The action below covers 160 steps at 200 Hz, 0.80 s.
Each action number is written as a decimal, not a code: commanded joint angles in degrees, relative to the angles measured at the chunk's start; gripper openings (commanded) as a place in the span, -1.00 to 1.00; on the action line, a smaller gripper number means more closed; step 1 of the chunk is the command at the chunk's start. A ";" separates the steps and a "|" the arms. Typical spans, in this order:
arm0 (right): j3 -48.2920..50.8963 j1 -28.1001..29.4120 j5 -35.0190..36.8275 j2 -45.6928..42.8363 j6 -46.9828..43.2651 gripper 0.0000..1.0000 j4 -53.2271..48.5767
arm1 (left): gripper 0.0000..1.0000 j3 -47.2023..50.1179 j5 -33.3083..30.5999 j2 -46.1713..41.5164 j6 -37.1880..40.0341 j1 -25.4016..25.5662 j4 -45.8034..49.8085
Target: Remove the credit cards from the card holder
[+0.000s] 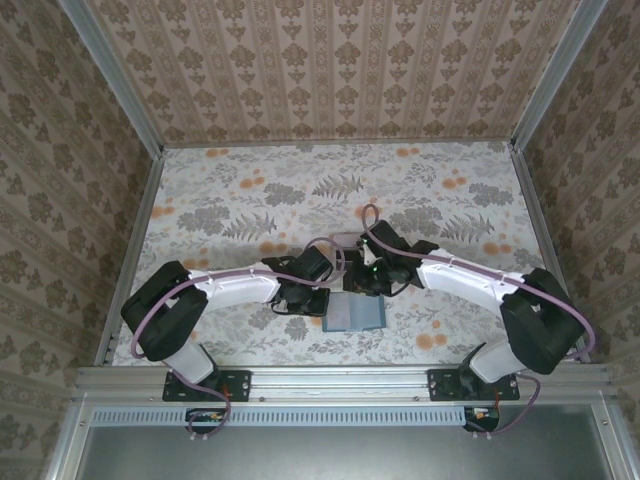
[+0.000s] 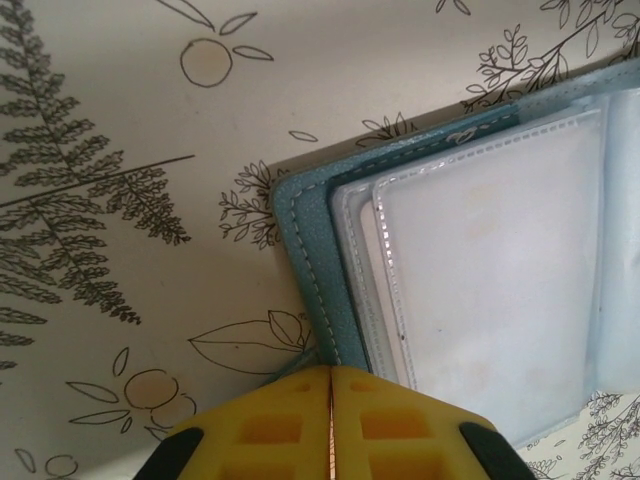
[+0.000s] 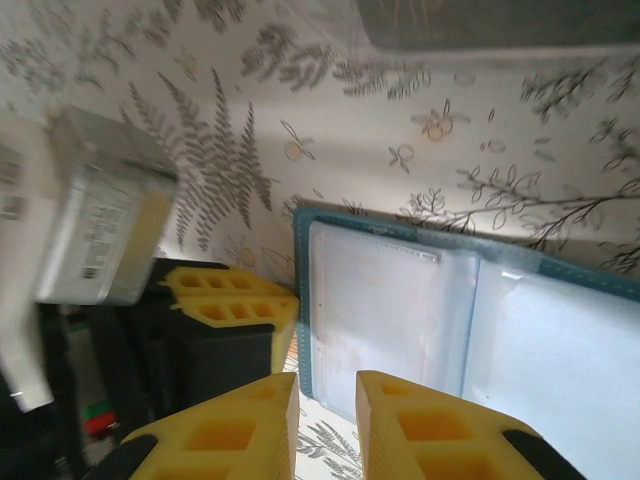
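**Top view:** your teal, stitched two-panel card holder lies open on the floral-printed table, between both arms.
**Left wrist:** the left gripper, its yellow moulded pads pressed together, sits at the holder's hem.
**Right wrist:** the right gripper stands narrowly parted above the glossy clear sleeves.

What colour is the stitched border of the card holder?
Teal-blue border on the card holder, best in left wrist view.

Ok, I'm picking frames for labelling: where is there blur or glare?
Left wrist: sharp, the wallet stitching is crisp, soft sheen on its clear sleeves. Right wrist: a grey box at the left edge is blurred, a bright band crosses the table. Top view: evenly lit, the wallet small.
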State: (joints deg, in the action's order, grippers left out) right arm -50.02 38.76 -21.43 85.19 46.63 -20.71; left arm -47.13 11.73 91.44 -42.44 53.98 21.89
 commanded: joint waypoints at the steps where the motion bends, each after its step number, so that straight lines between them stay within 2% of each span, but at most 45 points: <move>1: -0.15 1.62 -1.15 2.56 2.16 -0.55 1.81 | -0.85 1.82 -0.83 -1.52 -1.19 0.48 0.67; 72: -3.37 4.79 -2.72 11.12 3.11 -0.56 4.16 | -0.88 4.08 0.14 -2.29 -2.30 0.39 -1.72; 124: -3.42 5.85 -3.15 13.34 3.61 -0.58 4.89 | -0.89 5.29 0.82 -2.50 -2.91 -0.05 -3.31; 160: -4.01 5.89 -0.62 14.19 3.02 -0.57 1.12 | -0.90 5.86 0.93 -2.97 -3.07 -0.20 -3.60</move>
State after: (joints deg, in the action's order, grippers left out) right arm -52.51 44.23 -23.20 98.52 49.50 -16.47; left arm -43.03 11.99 88.88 -44.75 53.91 16.95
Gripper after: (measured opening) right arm 0.211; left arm 0.053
